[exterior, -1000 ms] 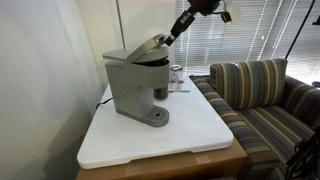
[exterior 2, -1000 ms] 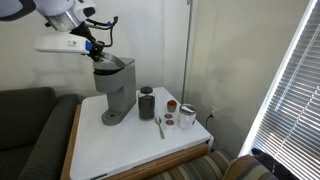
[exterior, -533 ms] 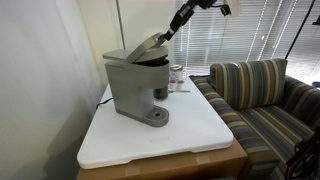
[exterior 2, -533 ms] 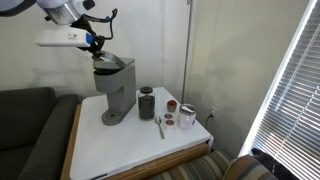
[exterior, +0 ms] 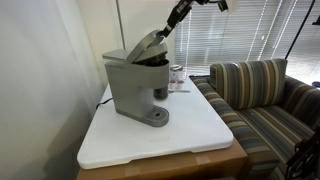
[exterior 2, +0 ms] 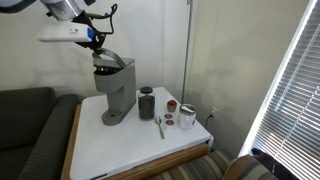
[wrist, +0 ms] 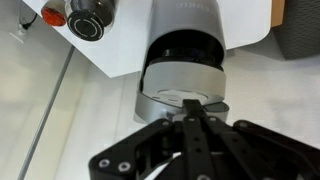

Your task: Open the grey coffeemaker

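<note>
Grey coffeemaker point(exterior: 133, 88) stands on the white tabletop point(exterior: 195, 130), directly below the gripper point(exterior: 164, 31). Its hinged lid point(exterior: 148, 46) is tilted up, with the raised edge at the gripper's tip. In the wrist view the fingers point(wrist: 186, 140) are drawn together. Whether they pinch the lid edge cannot be told. The dark brew head point(wrist: 184, 50) lies just past the fingertips. A dark canister point(exterior 2: 147, 103) and the jars point(exterior 2: 186, 117) sit lower, well apart from the gripper.

Bright daylight through window blinds point(exterior 2: 295, 90); soft shadows, low-resolution, slightly blurry views.
</note>
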